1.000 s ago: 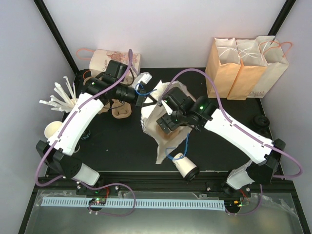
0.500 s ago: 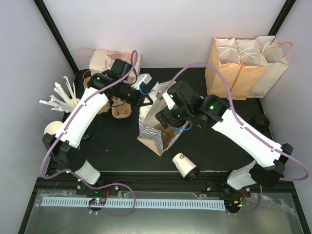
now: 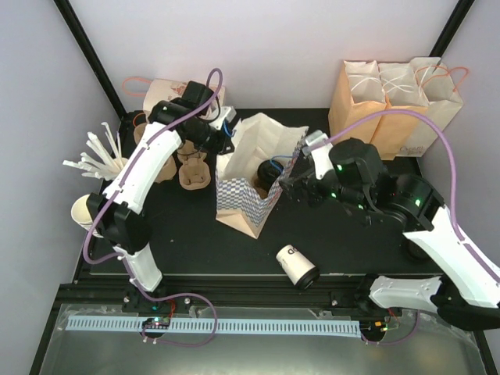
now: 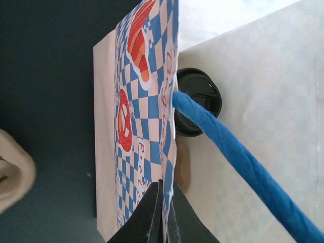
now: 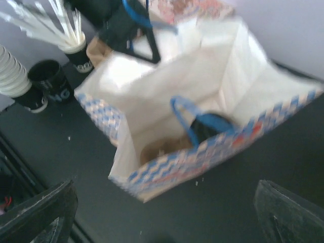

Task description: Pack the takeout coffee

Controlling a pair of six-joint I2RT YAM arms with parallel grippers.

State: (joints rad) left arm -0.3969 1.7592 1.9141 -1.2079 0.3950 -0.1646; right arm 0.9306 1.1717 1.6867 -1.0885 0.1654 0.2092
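Surface: black table [image 3: 180,226] between pale walls; tan paper bags [image 3: 394,105] far right.
Bag: blue-checked paper bag [image 3: 250,195] upright at centre, mouth open.
Left gripper [image 4: 163,212]: fingers pinching the bag's rim; the left wrist view shows this.
Right gripper [image 3: 291,187]: fingers spread wide, just right of the bag, holding nothing.
Coffee: one black-lidded cup [image 4: 196,101] inside the bag, beside its blue handle [image 5: 188,119]; another cup [image 3: 297,266] lies on its side near the front edge, seen only from above.

one coffee cup [image 3: 297,266] lies on its side near the table's 6 o'clock edge, black lid pointing toward 4 o'clock. another lidded cup [image 4: 196,102] stands inside the checkered bag [image 3: 244,199].
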